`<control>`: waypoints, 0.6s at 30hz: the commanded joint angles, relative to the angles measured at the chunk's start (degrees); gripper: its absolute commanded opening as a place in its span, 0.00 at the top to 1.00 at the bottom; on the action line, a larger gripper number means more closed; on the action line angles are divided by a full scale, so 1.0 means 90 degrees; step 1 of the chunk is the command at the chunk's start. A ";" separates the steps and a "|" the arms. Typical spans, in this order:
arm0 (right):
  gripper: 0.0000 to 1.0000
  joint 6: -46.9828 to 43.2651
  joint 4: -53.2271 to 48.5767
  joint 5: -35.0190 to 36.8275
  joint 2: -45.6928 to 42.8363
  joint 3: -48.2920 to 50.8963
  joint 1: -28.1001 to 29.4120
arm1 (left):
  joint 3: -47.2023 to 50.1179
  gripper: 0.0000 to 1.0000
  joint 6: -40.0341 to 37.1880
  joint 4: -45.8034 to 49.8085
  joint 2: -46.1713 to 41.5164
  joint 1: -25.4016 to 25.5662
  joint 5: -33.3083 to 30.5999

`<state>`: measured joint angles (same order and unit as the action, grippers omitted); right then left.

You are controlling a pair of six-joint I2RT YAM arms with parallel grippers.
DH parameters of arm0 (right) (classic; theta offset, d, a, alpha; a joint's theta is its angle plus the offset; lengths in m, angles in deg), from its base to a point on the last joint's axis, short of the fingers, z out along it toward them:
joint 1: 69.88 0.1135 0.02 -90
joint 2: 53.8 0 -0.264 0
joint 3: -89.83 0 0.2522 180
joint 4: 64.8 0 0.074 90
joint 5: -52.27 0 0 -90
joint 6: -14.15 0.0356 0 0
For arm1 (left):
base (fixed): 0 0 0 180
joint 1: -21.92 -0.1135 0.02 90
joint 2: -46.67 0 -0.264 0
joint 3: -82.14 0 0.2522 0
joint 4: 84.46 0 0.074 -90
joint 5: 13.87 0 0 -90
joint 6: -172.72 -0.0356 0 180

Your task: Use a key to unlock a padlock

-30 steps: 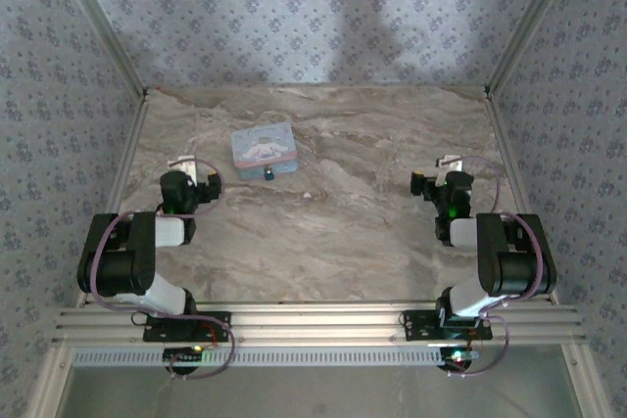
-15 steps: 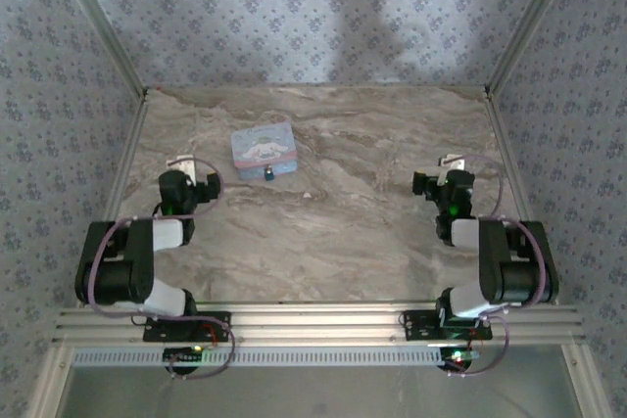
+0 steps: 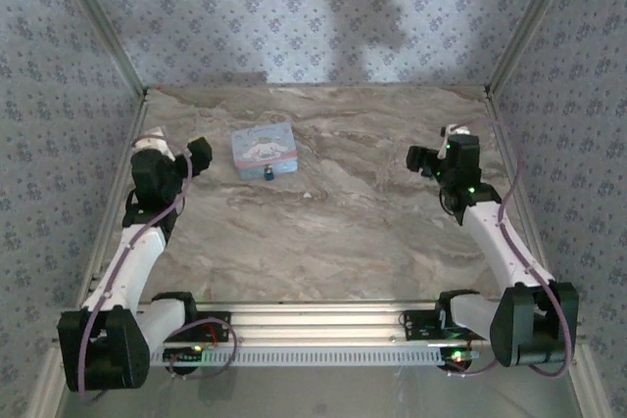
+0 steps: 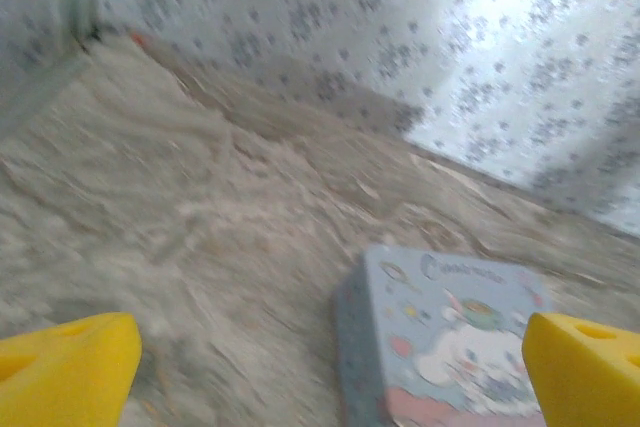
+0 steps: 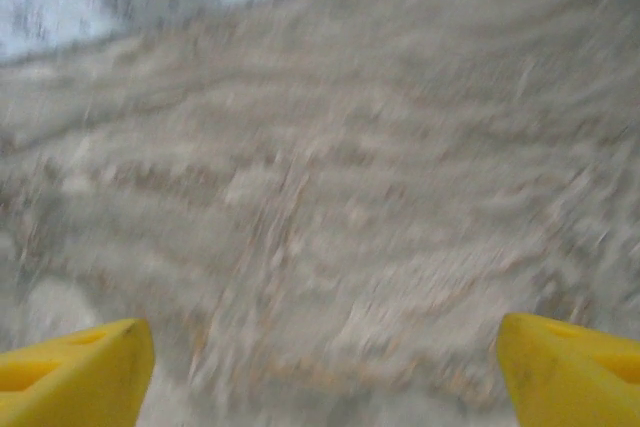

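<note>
Robot lab test cell, dressed up home-style. Desk [image 3: 323, 242] w/ marble-look top is boxed in on 3 sides by walls [image 3: 245, 7] in blue-grey floral print. Bare alu posts [image 3: 100, 19] hold the corner seams. Alu extrusion rail [image 3: 323, 322] runs along the near edge, w/ left arm [image 3: 127, 256] & right arm [image 3: 500, 247] bolted to it. Loose cables [image 3: 509, 193] loop off the arms, and a green status LED [image 3: 468, 189] is lit on the right one.

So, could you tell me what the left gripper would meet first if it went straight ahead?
Most likely the pale blue tin, which lies just ahead of the open left gripper, slightly right of centre, though depth is unclear.
</note>
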<state>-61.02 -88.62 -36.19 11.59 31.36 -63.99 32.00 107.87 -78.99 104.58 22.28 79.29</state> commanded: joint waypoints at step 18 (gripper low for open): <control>0.41 0.0363 -0.2587 -0.0911 0.1837 -0.0247 0.1401 | 0.0003 0.02 0.1056 0.0645 0.0062 0.1757 0.0769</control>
<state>-57.45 -108.93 -43.12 26.38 31.58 -51.68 31.89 116.92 -73.24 105.30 37.80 85.98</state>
